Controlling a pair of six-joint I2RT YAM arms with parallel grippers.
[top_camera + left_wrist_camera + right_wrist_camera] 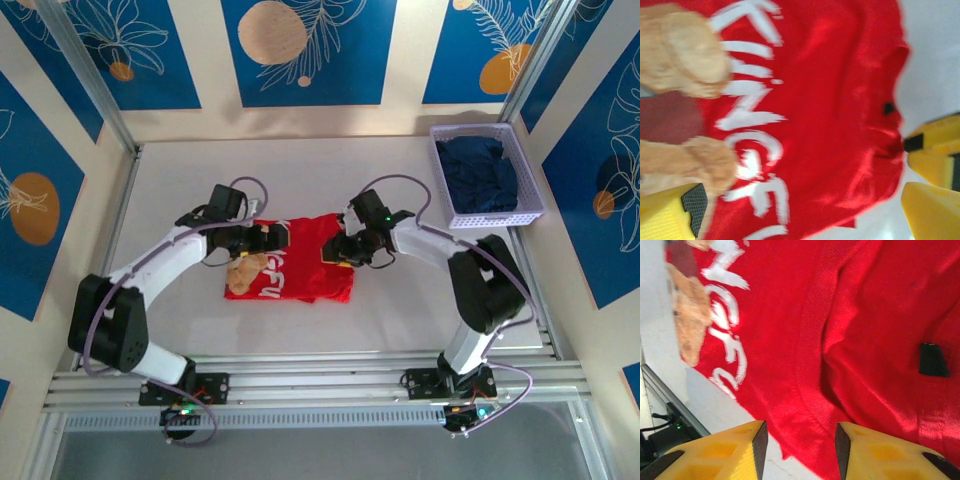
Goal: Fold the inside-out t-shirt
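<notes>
Top external: left jaws and right jaws gape over the t-shirt point(300, 248); basket point(500, 218) of navy clothing point(480, 175) well apart.

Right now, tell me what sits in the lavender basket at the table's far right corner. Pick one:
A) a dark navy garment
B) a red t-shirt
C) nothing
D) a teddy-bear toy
A: a dark navy garment is heaped inside the basket, while the red t-shirt lies out on the table.

white letters "ngf" on t-shirt point(840, 100) (rest blurred), sideways
</notes>
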